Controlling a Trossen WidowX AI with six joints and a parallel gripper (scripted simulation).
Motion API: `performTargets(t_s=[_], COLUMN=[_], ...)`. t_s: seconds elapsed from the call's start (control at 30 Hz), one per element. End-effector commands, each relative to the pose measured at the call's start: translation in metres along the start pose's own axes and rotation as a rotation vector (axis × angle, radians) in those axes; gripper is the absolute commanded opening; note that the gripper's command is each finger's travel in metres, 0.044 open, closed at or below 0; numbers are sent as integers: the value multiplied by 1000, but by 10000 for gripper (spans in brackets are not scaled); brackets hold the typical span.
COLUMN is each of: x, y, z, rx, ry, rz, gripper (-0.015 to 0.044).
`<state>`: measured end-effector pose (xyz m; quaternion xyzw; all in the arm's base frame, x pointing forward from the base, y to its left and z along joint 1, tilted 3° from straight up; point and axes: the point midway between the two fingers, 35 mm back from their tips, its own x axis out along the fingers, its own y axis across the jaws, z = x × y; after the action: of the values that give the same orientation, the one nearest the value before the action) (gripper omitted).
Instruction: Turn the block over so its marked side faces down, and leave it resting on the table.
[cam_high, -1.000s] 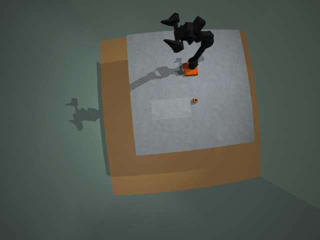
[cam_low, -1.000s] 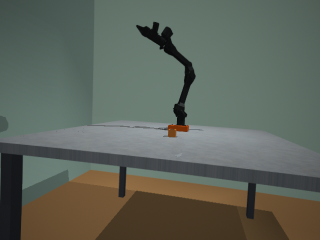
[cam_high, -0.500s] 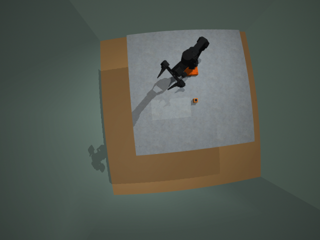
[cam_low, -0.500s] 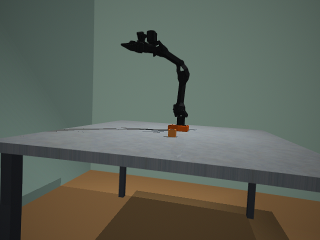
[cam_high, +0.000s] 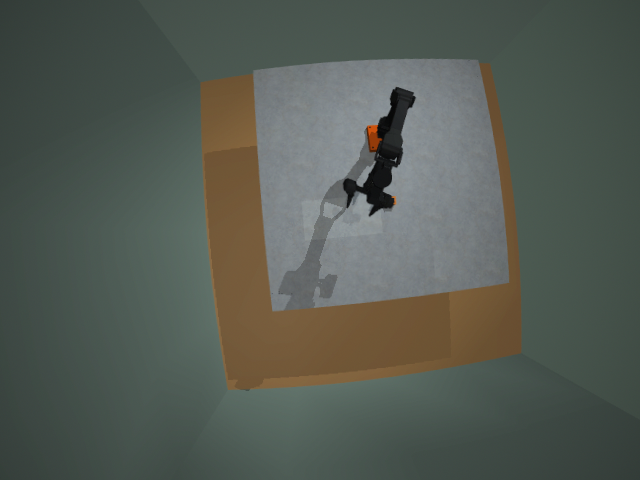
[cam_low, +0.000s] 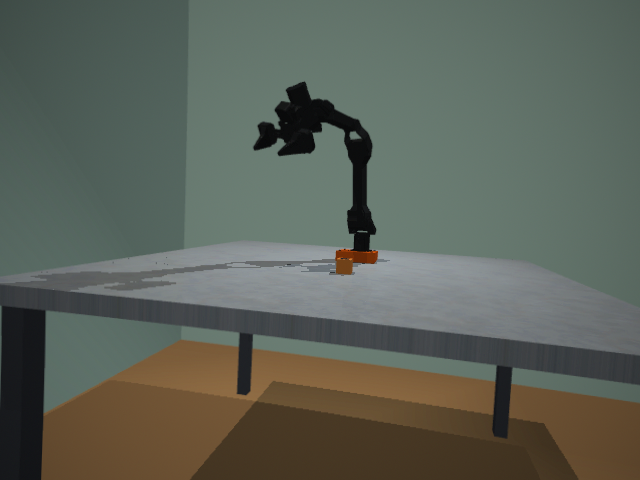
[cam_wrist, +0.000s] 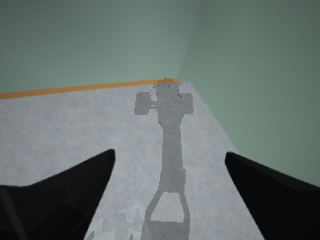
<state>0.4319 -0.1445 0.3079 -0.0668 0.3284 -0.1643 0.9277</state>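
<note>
The small orange block (cam_high: 394, 200) (cam_low: 344, 266) rests on the grey table (cam_high: 444, 248) (cam_low: 439, 294) (cam_wrist: 60, 135), in front of the arm's base in the exterior view. In the top view the gripper covers all but a sliver of it. Its marked side cannot be made out clearly. The block is not in the wrist view. My gripper (cam_high: 359, 210) (cam_low: 267, 151) (cam_wrist: 171, 156) is open and empty, high above the table. In the exterior view its fingertips are up and to the left of the block, pointing down and left.
The orange base (cam_high: 372, 144) (cam_low: 368, 256) of the arm stands on the table behind the block. The arm's shadow stretches across the table to the left. The table's far edge and a corner show in the wrist view.
</note>
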Motion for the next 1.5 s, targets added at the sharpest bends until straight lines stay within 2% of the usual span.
performTargets(t_s=[0.0, 0.23, 0.5, 0.67, 0.8, 1.47], x=[20, 28, 2, 2, 20, 37], y=[51, 138, 205, 206, 213, 221], z=[-38, -117, -203, -206, -231, -255], rx=[-38, -138, -275, -278, -278, -278], ry=[164, 496, 861, 868, 868, 869], rz=[115, 283, 376, 377, 377, 377], gripper=[440, 440, 440, 440, 440, 440])
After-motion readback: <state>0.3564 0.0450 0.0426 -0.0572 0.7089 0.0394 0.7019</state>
